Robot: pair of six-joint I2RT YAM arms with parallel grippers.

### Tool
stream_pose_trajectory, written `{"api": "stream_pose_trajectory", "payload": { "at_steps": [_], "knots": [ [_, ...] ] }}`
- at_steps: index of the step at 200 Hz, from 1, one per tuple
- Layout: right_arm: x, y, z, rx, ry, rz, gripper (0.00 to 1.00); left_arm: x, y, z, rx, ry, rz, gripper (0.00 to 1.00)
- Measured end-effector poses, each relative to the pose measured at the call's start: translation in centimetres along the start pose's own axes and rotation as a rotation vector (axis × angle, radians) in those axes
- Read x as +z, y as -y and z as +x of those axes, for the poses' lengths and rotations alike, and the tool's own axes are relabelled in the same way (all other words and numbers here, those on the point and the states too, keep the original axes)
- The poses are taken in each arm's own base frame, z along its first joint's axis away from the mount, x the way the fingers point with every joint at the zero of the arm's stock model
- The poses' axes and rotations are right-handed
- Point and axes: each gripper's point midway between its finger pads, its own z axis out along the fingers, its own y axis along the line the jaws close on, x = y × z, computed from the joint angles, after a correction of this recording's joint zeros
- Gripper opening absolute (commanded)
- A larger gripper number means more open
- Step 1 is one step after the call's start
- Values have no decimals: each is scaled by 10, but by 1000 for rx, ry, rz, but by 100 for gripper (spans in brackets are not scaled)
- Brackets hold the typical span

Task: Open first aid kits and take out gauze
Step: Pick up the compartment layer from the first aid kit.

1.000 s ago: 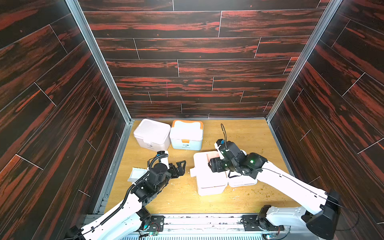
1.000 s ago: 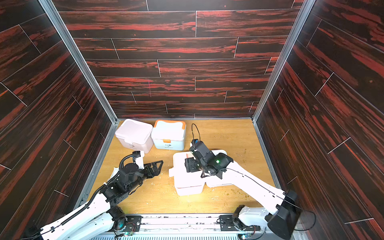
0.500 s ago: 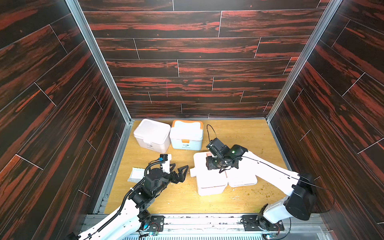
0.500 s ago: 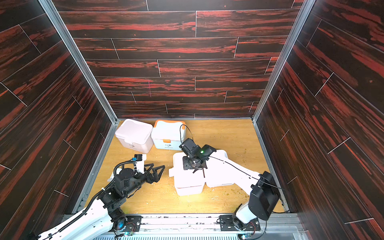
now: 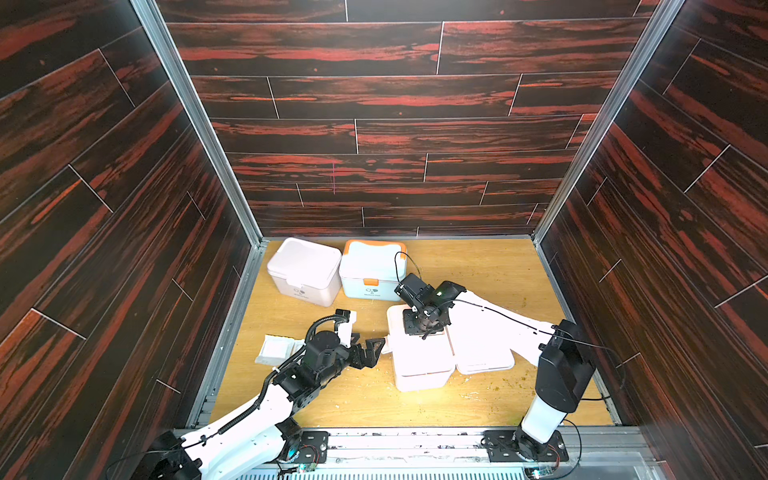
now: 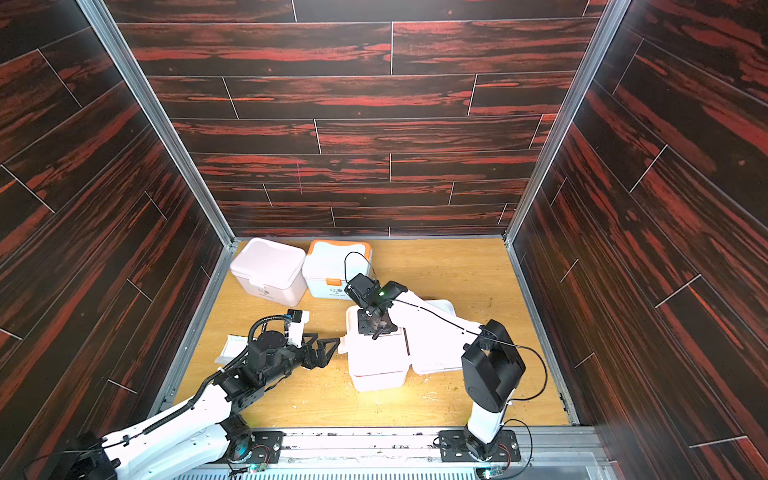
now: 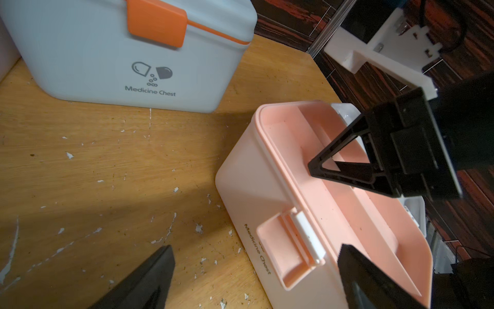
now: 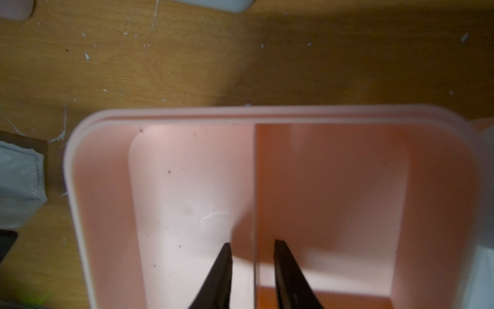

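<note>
Gauze search in the open kit (image 5: 419,363), toward the table's (image 5: 478,270) front edge. The right gripper (image 8: 252,242) stands inside, jaws narrowly parted astride the divider (image 8: 255,174), holding nothing visible. Next it must close on that wall.

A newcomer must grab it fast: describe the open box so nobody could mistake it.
On the wooden table, skip the closed white box and orange-trimmed box at the back wall and look mid-table. The pale pink box there is the only one with its lid swung open beside it, baring a divided inside.
</note>
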Motion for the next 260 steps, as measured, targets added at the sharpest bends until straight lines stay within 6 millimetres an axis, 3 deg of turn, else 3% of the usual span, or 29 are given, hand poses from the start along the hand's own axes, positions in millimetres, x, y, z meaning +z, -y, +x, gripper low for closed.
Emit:
{"api": "stream_pose_trajectory", "payload": {
  "at_steps": [10, 27, 55, 114, 188, 260],
  "knots": [
    [0, 1, -2, 6, -1, 12, 19, 1, 1, 1, -1, -4, 5, 100],
    [2, 2, -5, 24, -4, 39, 7, 1, 2, 0, 0, -4, 11, 100],
    [3, 3, -10, 38, -3, 93, 0, 1, 4, -1, 1, 3, 18, 100],
    [-1, 0, -14, 52, 19, 192, 0, 1, 5, -3, 3, 10, 25, 100],
    [-30, -7, -30, 26, 112, 236, 0, -9, 16, -16, 11, 61, 66, 100],
    [-58, -4, -32, -18, 242, 212, 0, -46, 40, -49, 45, 216, 154, 100]
  ]
}}
